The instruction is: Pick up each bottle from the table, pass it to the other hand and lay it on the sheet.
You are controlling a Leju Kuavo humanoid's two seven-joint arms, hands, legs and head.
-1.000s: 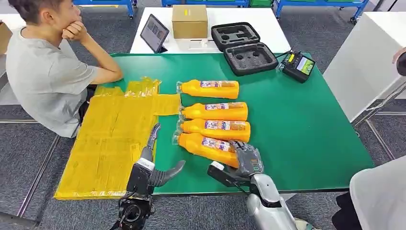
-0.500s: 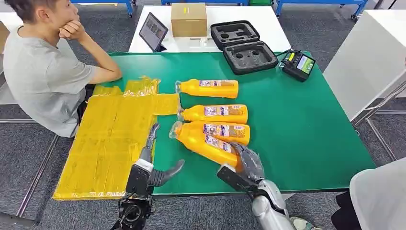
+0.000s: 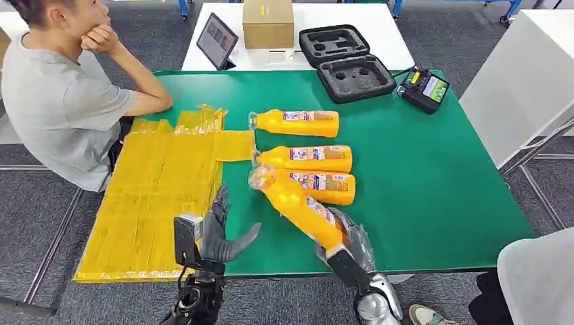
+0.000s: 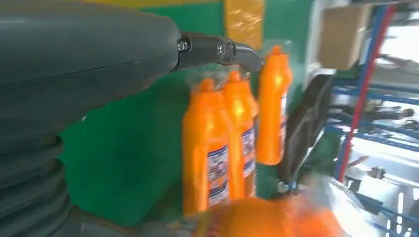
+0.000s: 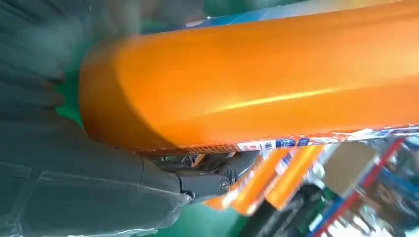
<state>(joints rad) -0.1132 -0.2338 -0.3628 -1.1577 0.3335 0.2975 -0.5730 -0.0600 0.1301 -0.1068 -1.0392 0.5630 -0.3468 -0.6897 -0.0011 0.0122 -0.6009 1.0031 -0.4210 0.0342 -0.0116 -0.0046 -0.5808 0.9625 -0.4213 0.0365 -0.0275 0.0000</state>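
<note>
Above green table (image 3: 433,176), right hand (image 3: 348,240) grasping glossy orange bottle (image 3: 298,206), left hand (image 3: 216,233) released, fingers spread.

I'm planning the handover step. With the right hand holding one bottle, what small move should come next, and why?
Probably bring the lifted bottle leftward to the left hand. The right hand grips its base, its cap end is tilted up, and the left hand waits beside the yellow sheet.

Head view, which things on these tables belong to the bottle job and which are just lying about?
Job:
held bottle in the right hand
left hand
three bottles lying on the green table
yellow sheet

Lying about:
cardboard box
tablet
foam-lined case
black controller
</note>
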